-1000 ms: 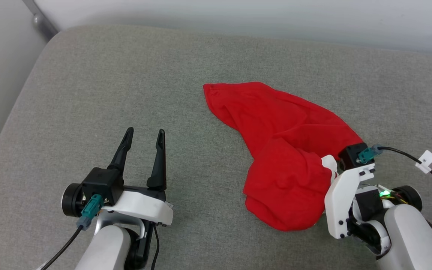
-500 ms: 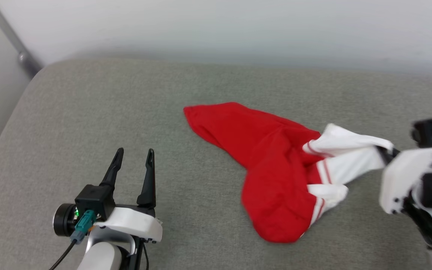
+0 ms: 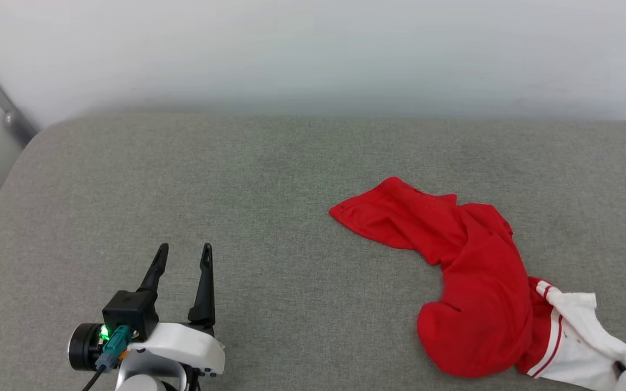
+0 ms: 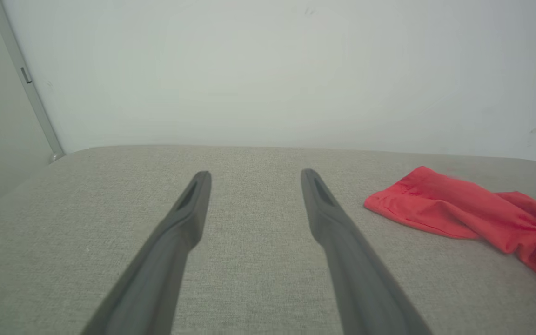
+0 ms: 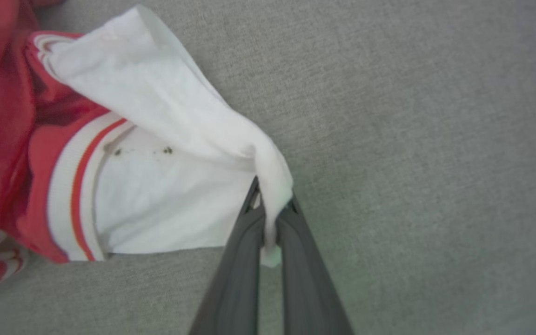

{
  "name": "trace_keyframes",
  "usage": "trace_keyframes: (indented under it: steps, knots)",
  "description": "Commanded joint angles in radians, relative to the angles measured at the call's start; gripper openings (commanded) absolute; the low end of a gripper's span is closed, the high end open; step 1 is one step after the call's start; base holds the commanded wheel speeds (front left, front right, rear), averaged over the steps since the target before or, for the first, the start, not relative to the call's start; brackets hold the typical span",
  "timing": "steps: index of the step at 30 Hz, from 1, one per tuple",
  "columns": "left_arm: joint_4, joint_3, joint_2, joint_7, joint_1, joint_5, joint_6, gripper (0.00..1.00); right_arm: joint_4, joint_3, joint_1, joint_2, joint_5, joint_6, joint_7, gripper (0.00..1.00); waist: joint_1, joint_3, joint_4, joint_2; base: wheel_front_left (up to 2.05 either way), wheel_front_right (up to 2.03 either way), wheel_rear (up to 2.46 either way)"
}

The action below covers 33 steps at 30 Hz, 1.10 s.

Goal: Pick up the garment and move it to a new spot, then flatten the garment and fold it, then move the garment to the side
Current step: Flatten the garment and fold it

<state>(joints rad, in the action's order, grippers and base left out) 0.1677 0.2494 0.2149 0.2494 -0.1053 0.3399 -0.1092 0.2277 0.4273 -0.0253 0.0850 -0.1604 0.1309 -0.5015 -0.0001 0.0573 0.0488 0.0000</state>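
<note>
My left end effector (image 4: 255,174) rises from the bottom middle of the frame. Its two dark fingers (image 4: 175,242) are spread apart, with bare grey cushion (image 4: 110,186) between them. At the right edge the garment (image 4: 454,211) lies crumpled and red on the cushion, apart from my fingers. A pale wall (image 4: 268,70) stands behind, and a grey strip (image 4: 26,83) slants down the upper left.

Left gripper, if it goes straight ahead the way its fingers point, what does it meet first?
Nothing close: the open left gripper aims over bare grey cushion toward the pale wall, probably its first contact. The garment lies off to its right, outside that line.
</note>
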Motion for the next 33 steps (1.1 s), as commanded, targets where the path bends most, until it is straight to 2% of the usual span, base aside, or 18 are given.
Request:
trace_keyframes:
  steps: [1, 8, 16, 22, 33]
  knots:
    - [-0.001, -0.002, 0.005, -0.002, 0.012, 0.005, -0.005, 1.00, 0.012, -0.008, 0.012, -0.008, -0.018, 0.000, 0.040, 1.00, 0.0001, -0.004, -0.003, 0.0000, 0.00, 0.00, 0.00]
    - [-0.009, 0.001, 0.016, -0.014, 0.043, 0.010, -0.014, 1.00, -0.030, -0.050, 0.040, -0.008, -0.001, 0.000, 0.295, 1.00, 0.0001, -0.038, -0.006, 0.0000, 0.00, 0.00, 0.00]
    - [-0.017, 0.005, 0.030, -0.033, 0.072, 0.012, -0.024, 1.00, -0.153, -0.188, 0.003, -0.018, 0.062, 0.000, 0.447, 1.00, 0.0001, -0.077, 0.002, 0.0000, 0.00, 0.00, 0.00]
    - [-0.029, 0.008, 0.040, -0.048, 0.093, 0.013, -0.034, 1.00, -0.252, -0.291, -0.059, -0.029, 0.067, 0.000, 0.496, 1.00, 0.0001, -0.098, -0.004, 0.0000, 0.00, 0.00, 0.00]
    - [-0.044, 0.023, 0.047, -0.082, 0.096, 0.010, -0.044, 1.00, -0.357, -0.383, -0.114, -0.035, 0.083, 0.000, 0.478, 1.00, 0.0001, -0.093, -0.044, 0.0000, 0.00, 0.00, 0.00]
